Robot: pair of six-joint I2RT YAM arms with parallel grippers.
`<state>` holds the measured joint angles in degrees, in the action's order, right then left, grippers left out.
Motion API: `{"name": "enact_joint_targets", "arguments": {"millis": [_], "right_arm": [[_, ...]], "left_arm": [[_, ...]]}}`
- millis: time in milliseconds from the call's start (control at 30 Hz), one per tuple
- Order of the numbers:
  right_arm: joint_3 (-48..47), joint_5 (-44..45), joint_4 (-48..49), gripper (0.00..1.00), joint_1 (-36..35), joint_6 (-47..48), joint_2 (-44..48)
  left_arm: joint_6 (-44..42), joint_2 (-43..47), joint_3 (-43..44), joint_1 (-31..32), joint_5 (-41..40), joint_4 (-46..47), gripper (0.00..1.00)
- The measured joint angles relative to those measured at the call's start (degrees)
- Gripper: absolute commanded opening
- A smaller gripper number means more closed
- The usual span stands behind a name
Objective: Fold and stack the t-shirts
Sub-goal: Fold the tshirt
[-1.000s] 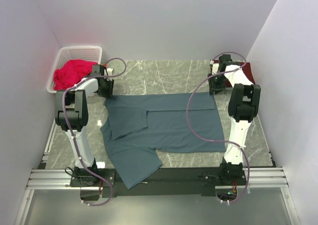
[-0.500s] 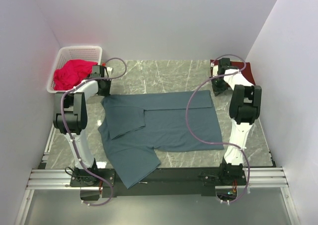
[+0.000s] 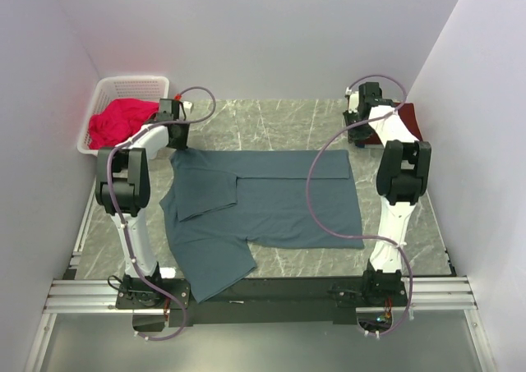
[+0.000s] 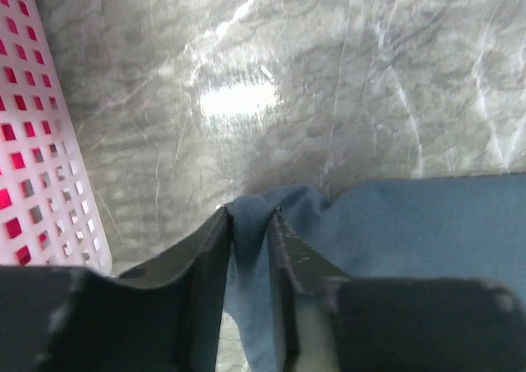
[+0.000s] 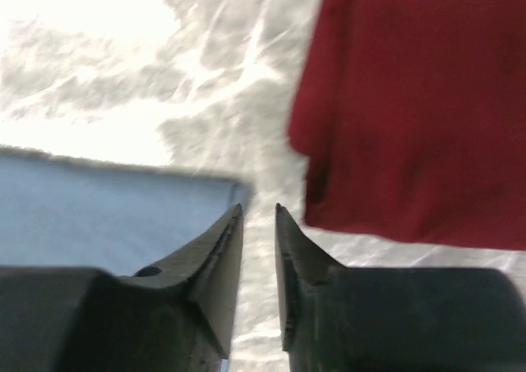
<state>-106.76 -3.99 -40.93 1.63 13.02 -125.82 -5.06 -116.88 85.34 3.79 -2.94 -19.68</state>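
Both far corners of the blue shirt [image 3: 271,201], lying mid-table, had slid toward 12 o'clock, flattening it for our fold; our left gripper [image 4: 251,218] still pinched its 10 o'clock corner, our right gripper [image 5: 259,211] stood parted, empty.

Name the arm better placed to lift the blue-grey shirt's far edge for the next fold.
Left. The left claw has the blue-grey t-shirt bunched at its far corner between its jaws, while the right claw stands empty at the other far corner, beside the maroon t-shirt.
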Motion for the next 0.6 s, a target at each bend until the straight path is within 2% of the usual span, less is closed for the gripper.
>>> {"name": "enact_joint_targets", "arguments": {"millis": [267,367,500,600], "right_arm": [[4.8,-5.0,-5.9,0.34,0.0,-2.5,3.2],[6.4,-6.1,-7.7,0.34,0.1,-3.6,3.2],[7.8,-7.1,-9.8,0.35,0.3,-4.8,3.2],[8.4,-7.3,-10.3,0.40,0.5,-5.6,3.2]], "left_arm": [[0.2,-0.1,0.0,0.0,0.0,-0.8,0.60],[0.2,-0.1,-0.2,0.0,0.0,-0.8,0.66],[0.2,1.4,-2.0,0.0,0.2,-1.0,0.68],[0.2,4.8,-4.6,0.0,1.0,-2.4,0.74]]}}
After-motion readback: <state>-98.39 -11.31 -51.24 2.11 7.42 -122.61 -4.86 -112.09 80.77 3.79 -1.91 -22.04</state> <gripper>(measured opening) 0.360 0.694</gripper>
